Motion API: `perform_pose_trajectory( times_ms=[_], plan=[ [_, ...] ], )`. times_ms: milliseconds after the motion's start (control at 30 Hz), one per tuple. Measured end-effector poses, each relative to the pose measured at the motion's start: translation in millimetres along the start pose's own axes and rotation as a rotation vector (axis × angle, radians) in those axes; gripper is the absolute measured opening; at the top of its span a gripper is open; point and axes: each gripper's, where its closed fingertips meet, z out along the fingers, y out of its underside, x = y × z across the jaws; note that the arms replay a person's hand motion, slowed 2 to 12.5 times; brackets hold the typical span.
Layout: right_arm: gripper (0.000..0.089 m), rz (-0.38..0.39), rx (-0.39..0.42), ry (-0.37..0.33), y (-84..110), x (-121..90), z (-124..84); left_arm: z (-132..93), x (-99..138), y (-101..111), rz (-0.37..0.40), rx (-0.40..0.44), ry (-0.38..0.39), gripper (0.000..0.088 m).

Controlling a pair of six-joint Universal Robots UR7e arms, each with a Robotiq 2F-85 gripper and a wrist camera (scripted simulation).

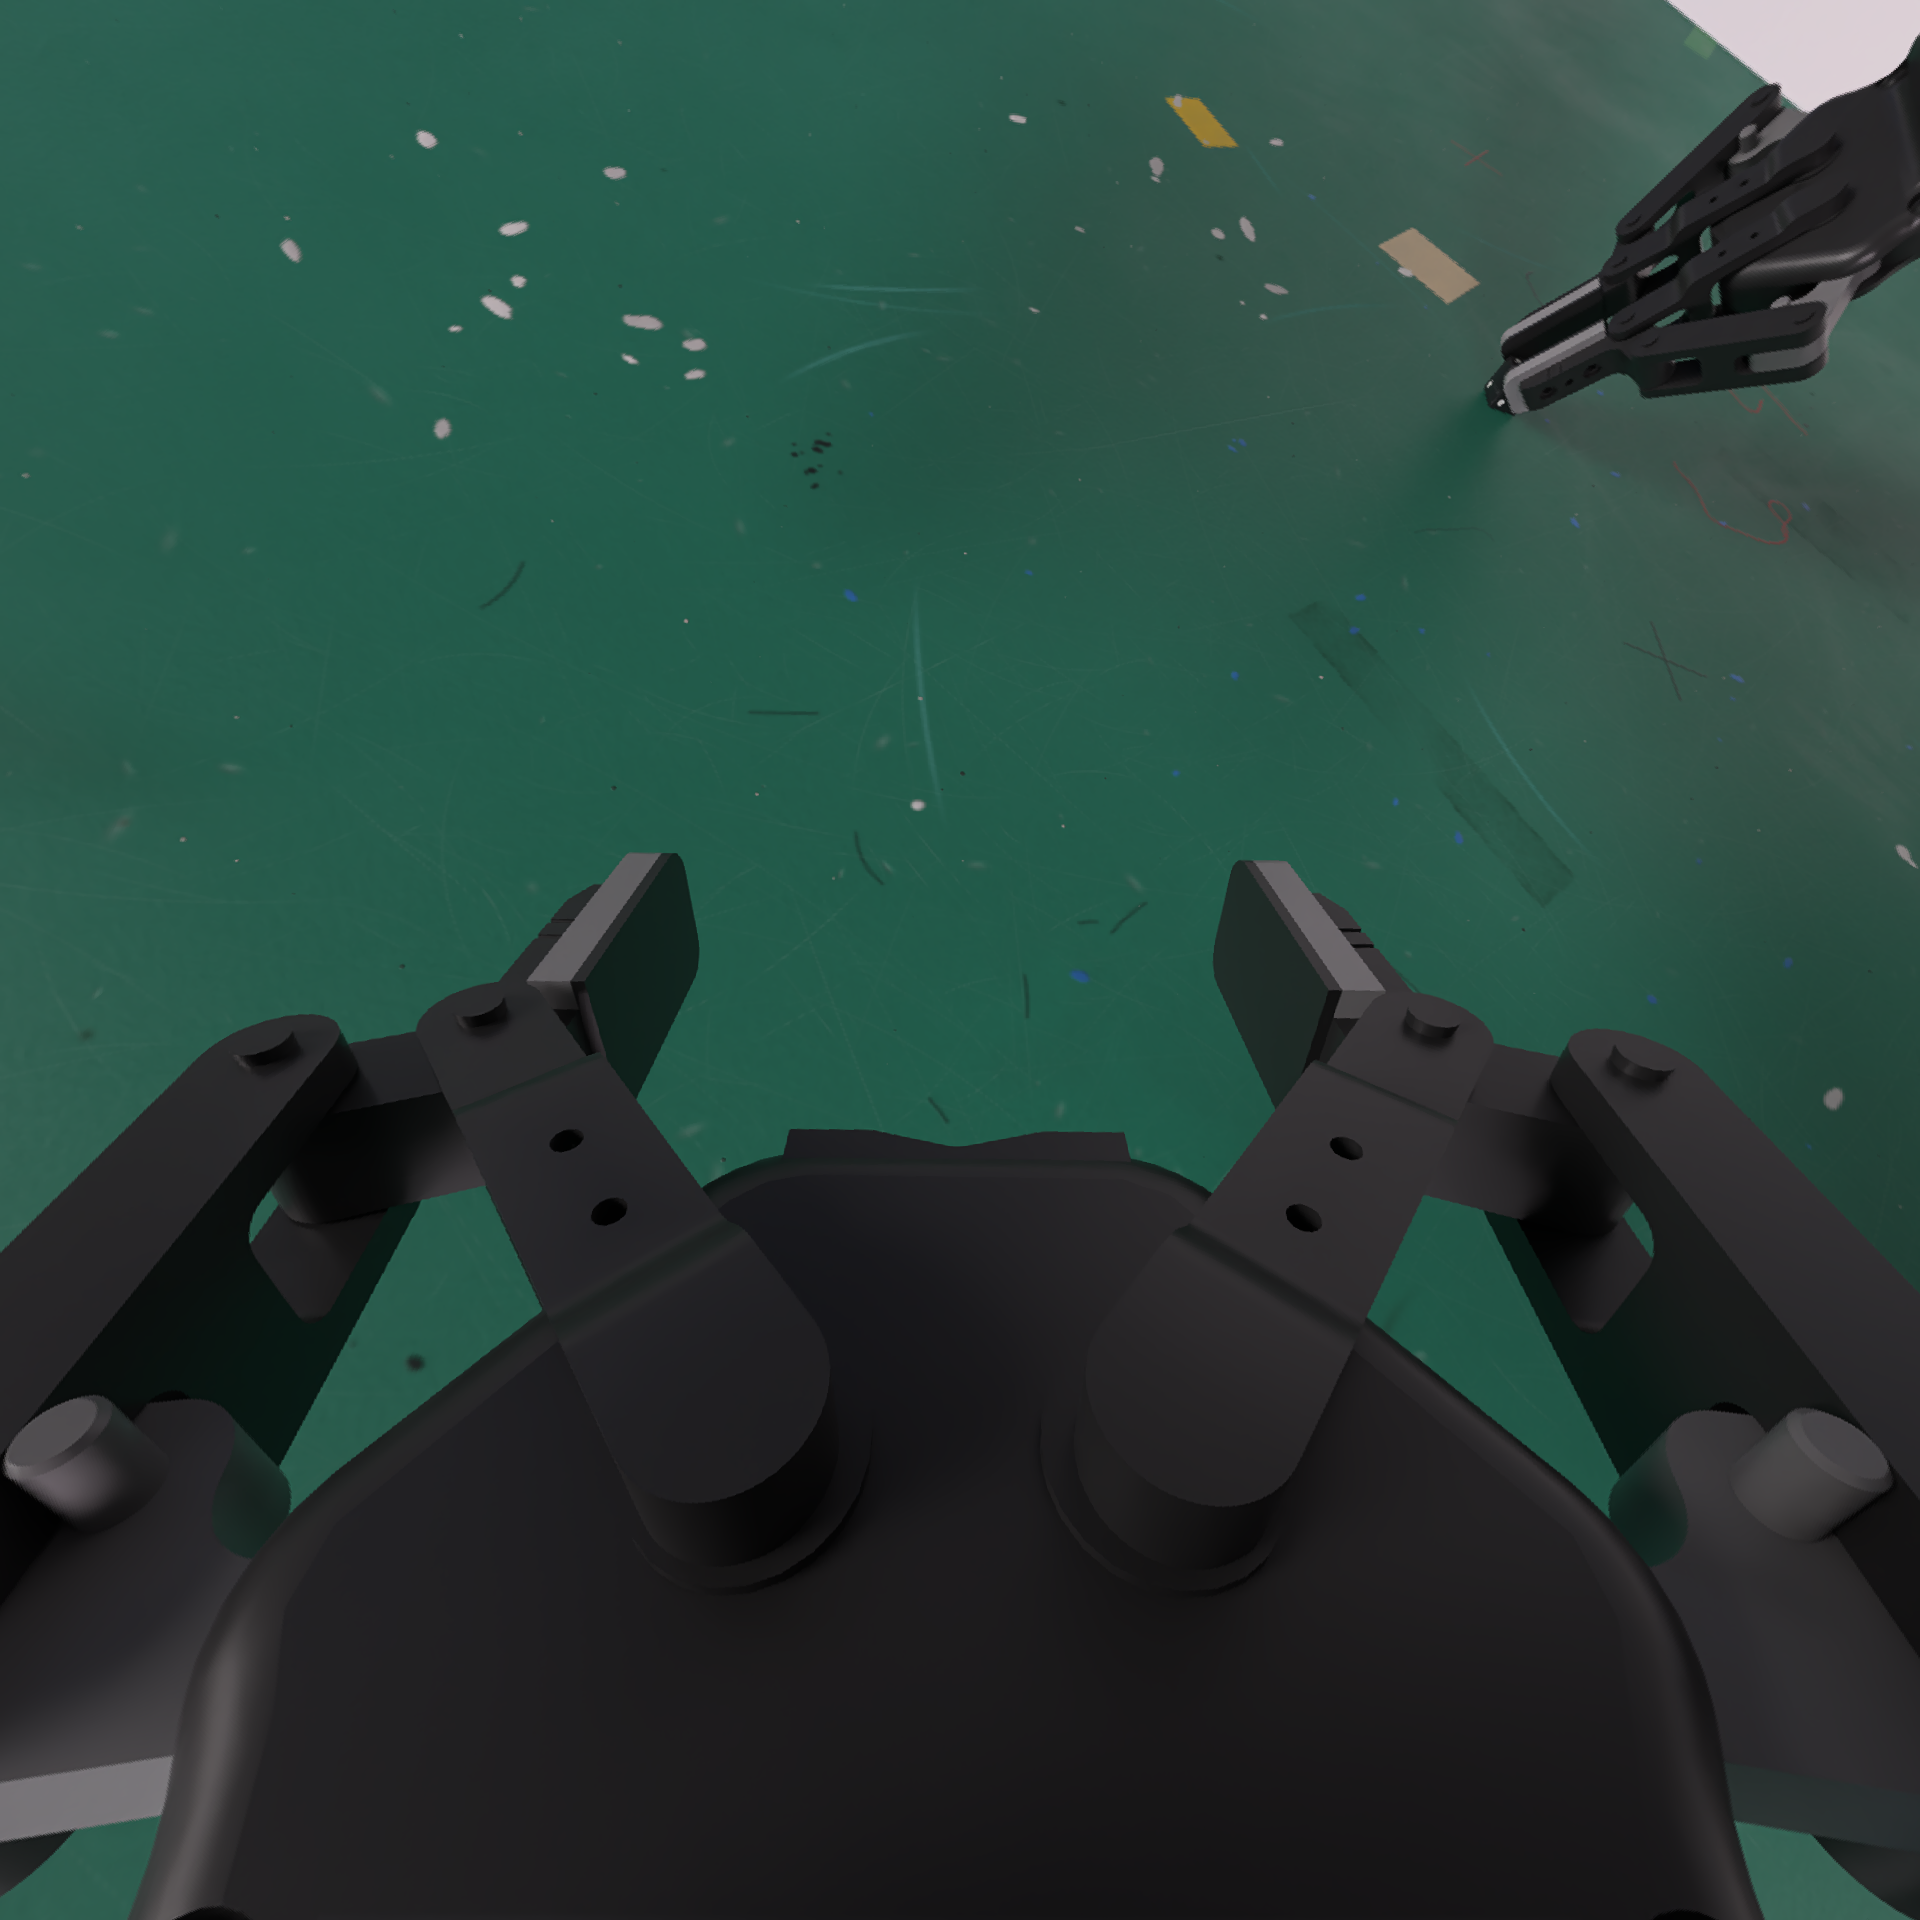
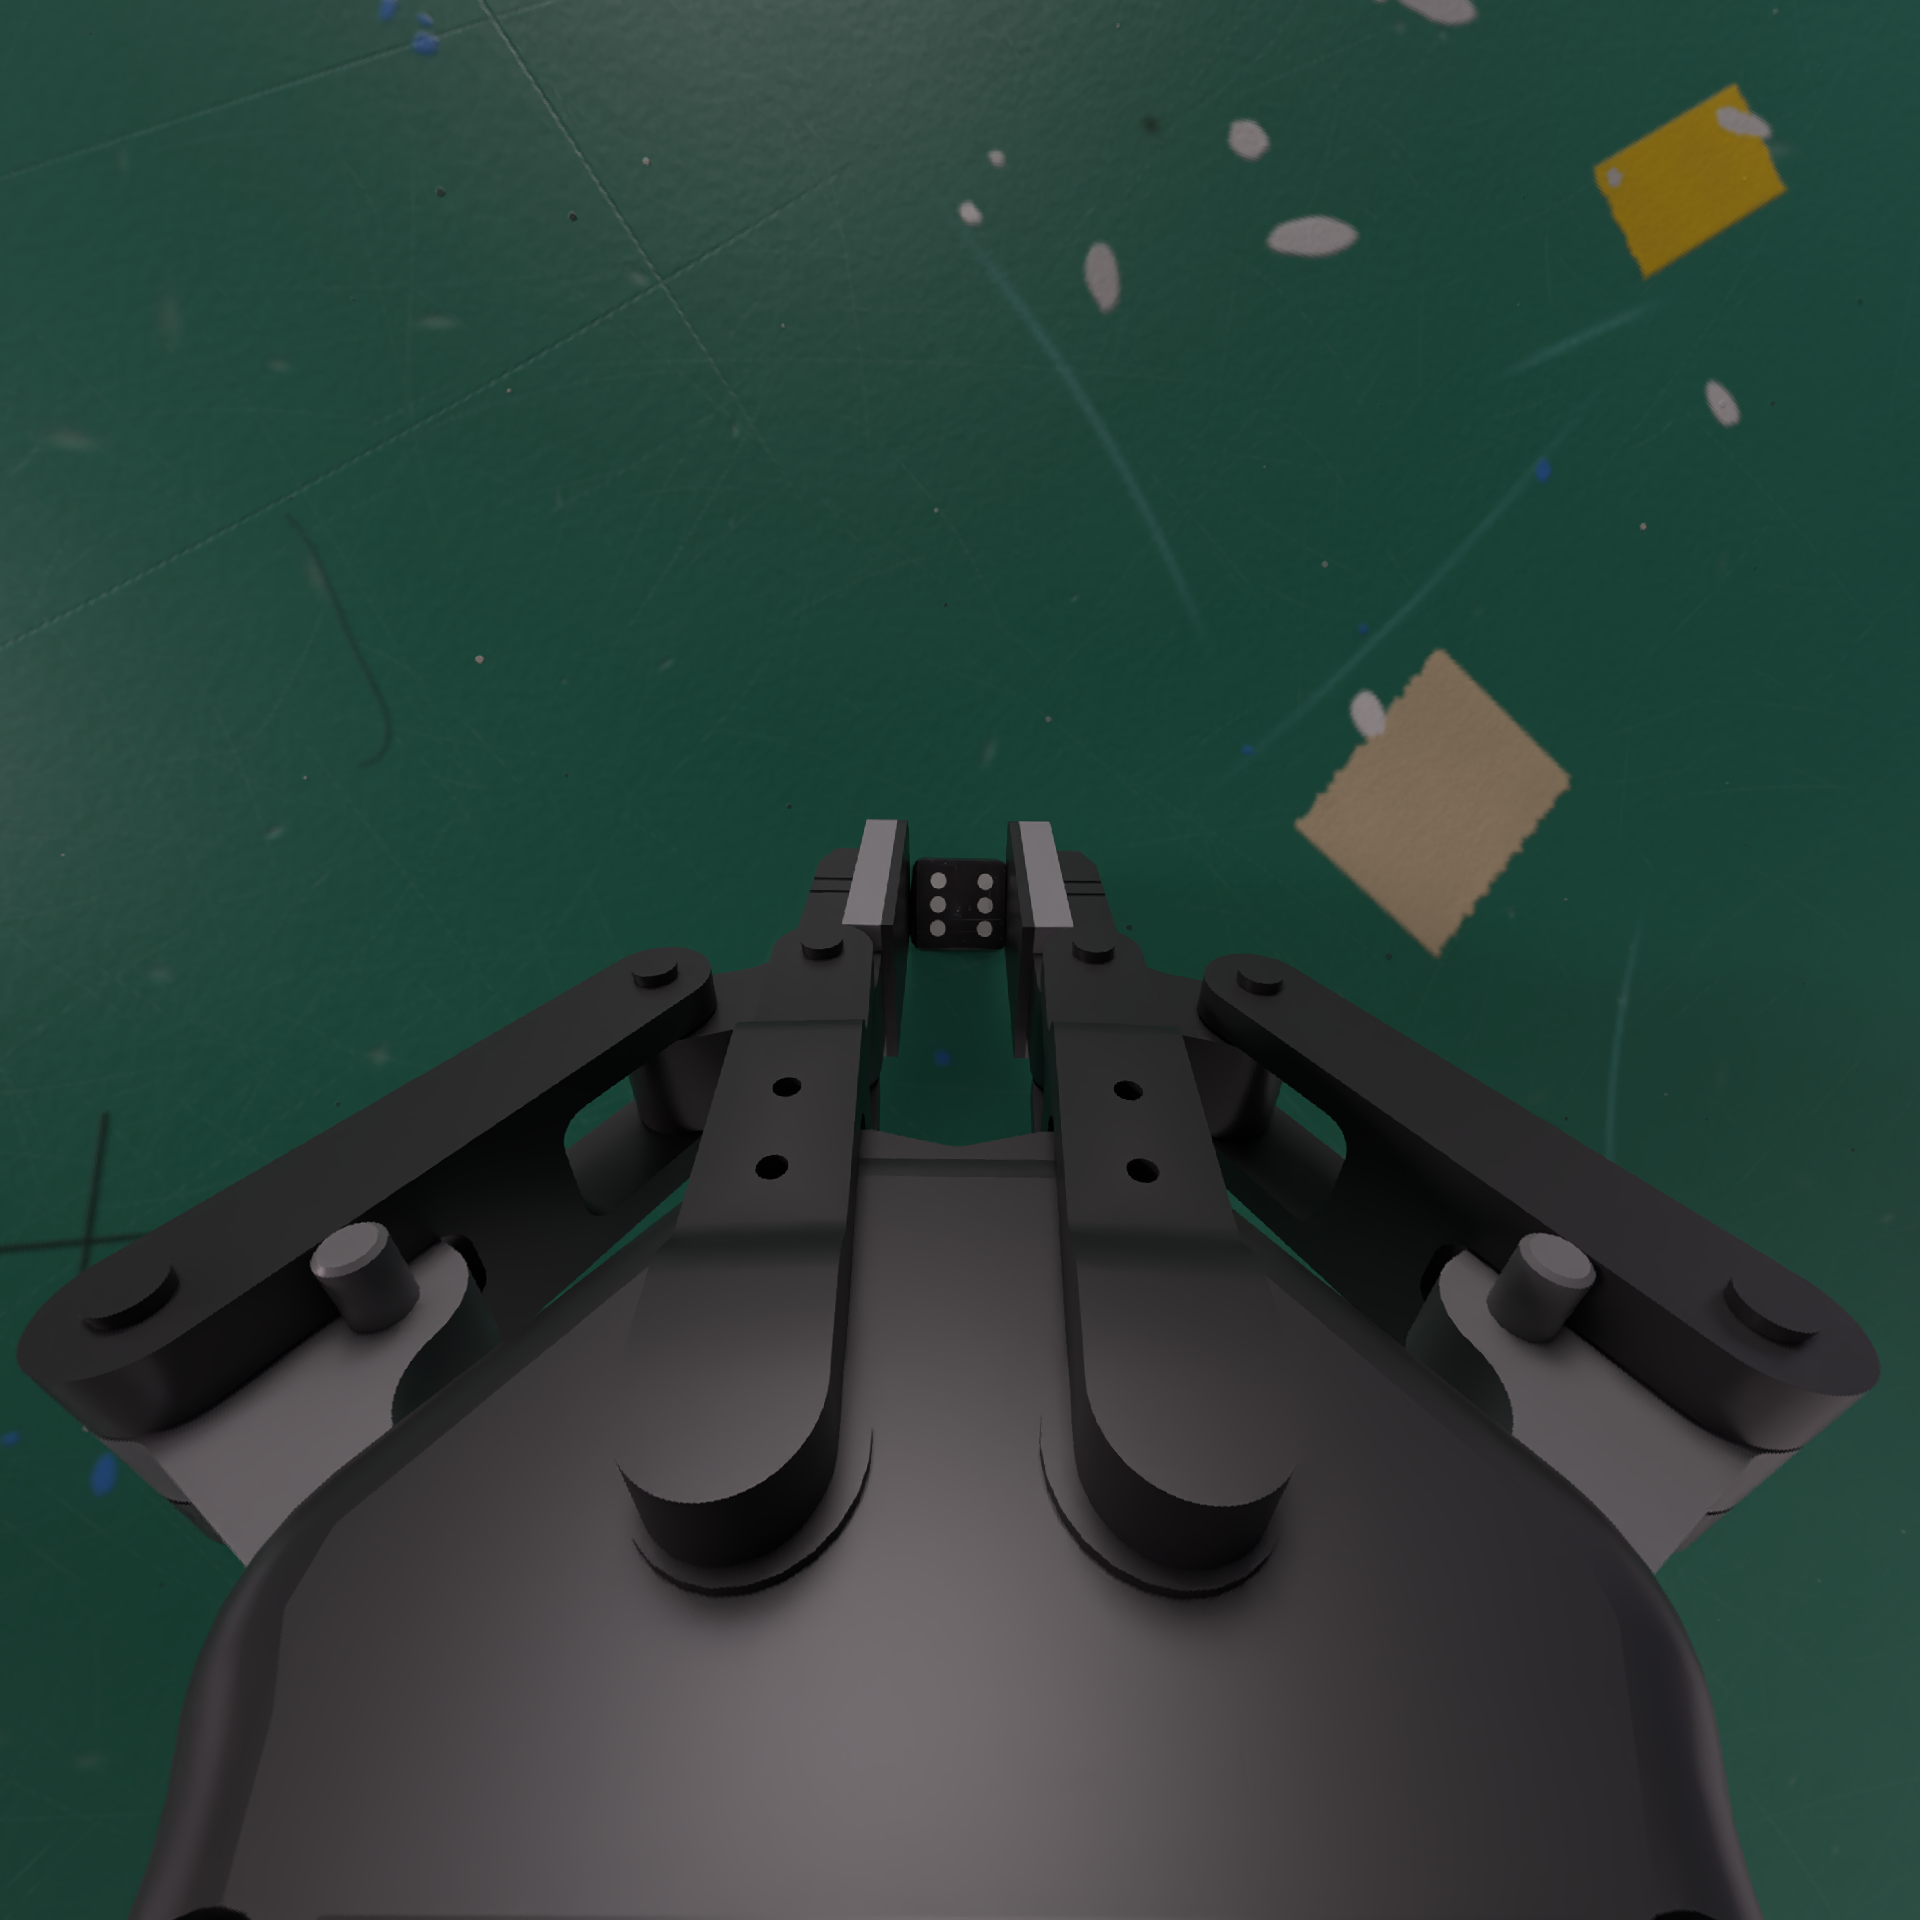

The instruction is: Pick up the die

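Your right gripper pinches the black die centred between both pads — square for lifting; left gripper idles spread.

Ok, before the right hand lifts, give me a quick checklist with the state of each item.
1. Die sits between the right hand fingers: ok.
2. Pads touching both die sides: cannot tell, they look very close.
3. Die centred in the grip: ok.
4. Die clear of the tan tape: ok.
5. Left hand open, empty, far from the die: ok.
6. Die off the green mat: not ok.
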Motion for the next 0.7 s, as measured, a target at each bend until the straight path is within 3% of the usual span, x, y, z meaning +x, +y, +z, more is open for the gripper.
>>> perform_pose_trajectory(
  times_ms=[167,433,700],
  plan=[
    [0.0166,-0.005,0.004,0.014,-0.3,0.2,0.1,-0.4,1.5,0.0,0.005,-0.001,0.008,0.0832],
    [0.0166,0.018,0.053,0.038,-3.3,-4.4,-3.1,-2.5,2.9,-2.6,-0.003,0.023,0.03,0.0657],
    [0.0166,0.054,0.127,0.039,-15.3,-15.3,-17.0,-1.6,5.0,-3.6,-0.009,0.024,0.062,0.0591]
  ],
)
